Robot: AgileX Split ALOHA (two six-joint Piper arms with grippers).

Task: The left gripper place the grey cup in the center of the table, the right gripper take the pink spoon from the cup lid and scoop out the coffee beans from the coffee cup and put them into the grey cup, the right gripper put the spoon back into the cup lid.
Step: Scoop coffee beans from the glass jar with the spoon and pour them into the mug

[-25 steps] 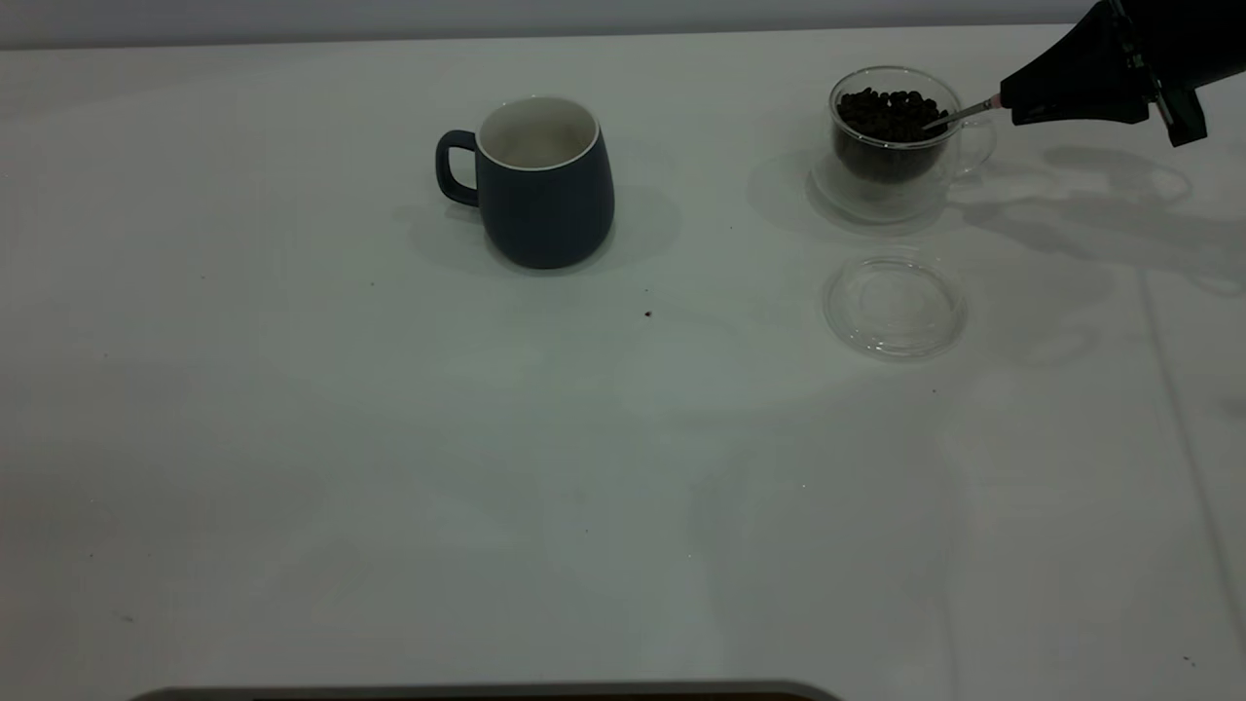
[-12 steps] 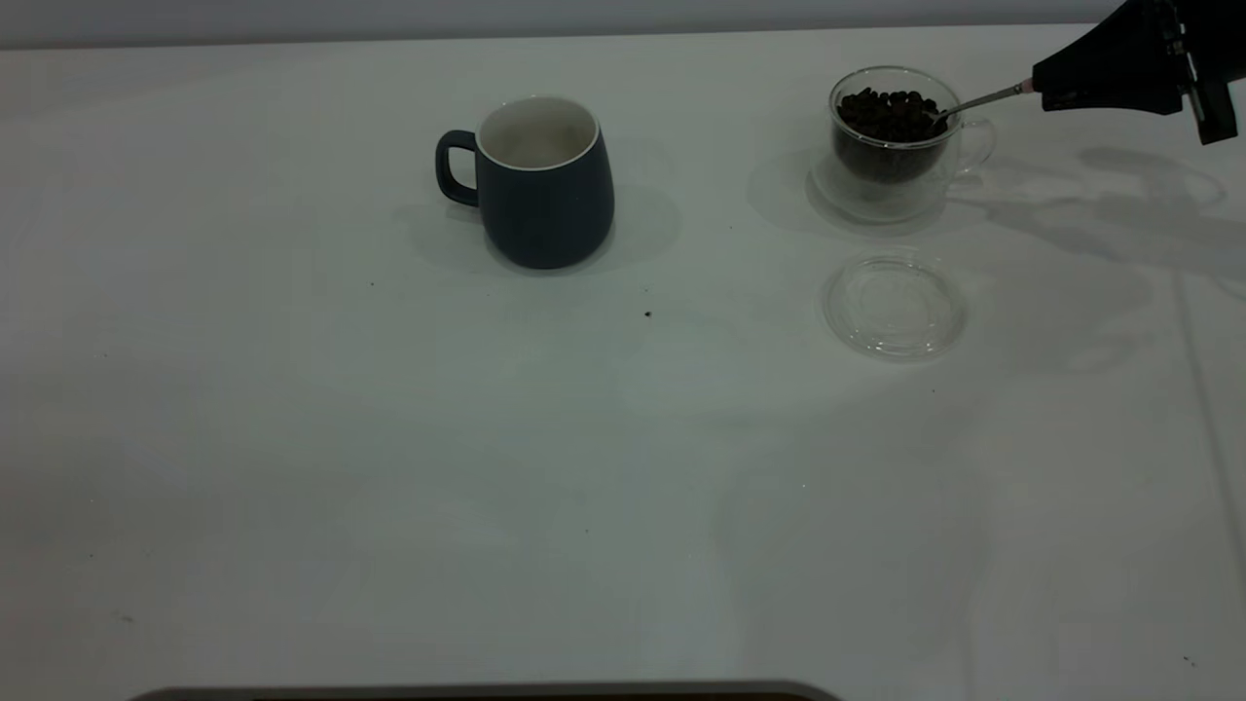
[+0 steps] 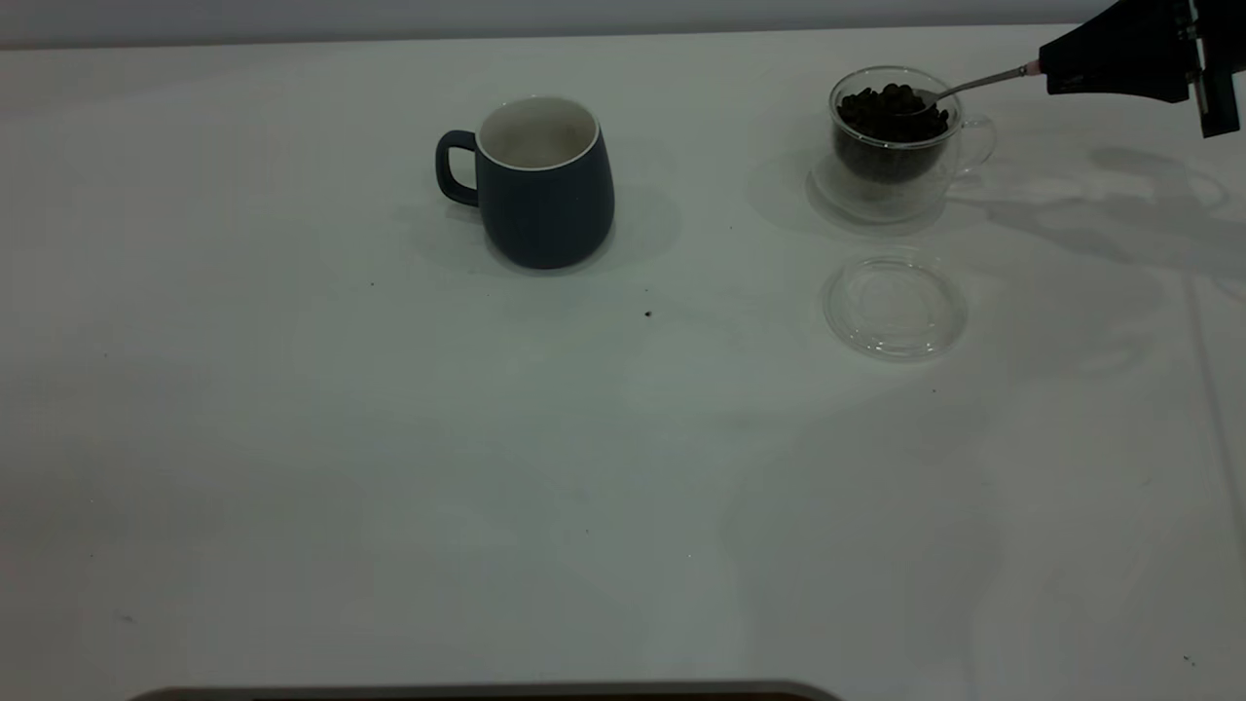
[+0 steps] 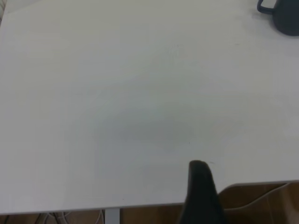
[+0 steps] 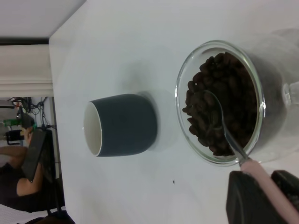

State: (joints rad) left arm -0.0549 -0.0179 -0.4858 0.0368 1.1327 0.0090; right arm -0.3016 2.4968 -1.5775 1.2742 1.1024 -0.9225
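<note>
The grey cup (image 3: 541,185) stands upright mid-table, handle to the left; it also shows in the right wrist view (image 5: 122,124) and the left wrist view (image 4: 286,17). To its right stands the coffee cup (image 3: 891,161), heaped with coffee beans (image 3: 888,115) (image 5: 226,100). My right gripper (image 3: 1049,70) (image 5: 268,193) is shut on the pink spoon (image 5: 264,179) by its handle, right of and above the coffee cup. The spoon's metal bowl (image 5: 212,111) rests on top of the beans. The cup lid (image 3: 894,308) lies bare in front of the coffee cup. My left gripper (image 4: 201,186) hangs over the table's edge, far from the cup.
The white table (image 3: 389,467) carries a dark speck (image 3: 647,313) between the cup and the lid. A person's arm (image 5: 11,161) and equipment show beyond the table's far side in the right wrist view. A dark rounded edge (image 3: 487,692) runs along the table's front.
My right gripper has drawn back to the right and upward. The spoon has flattened out, and its bowl has risen from deep in the beans to the top of the heap.
</note>
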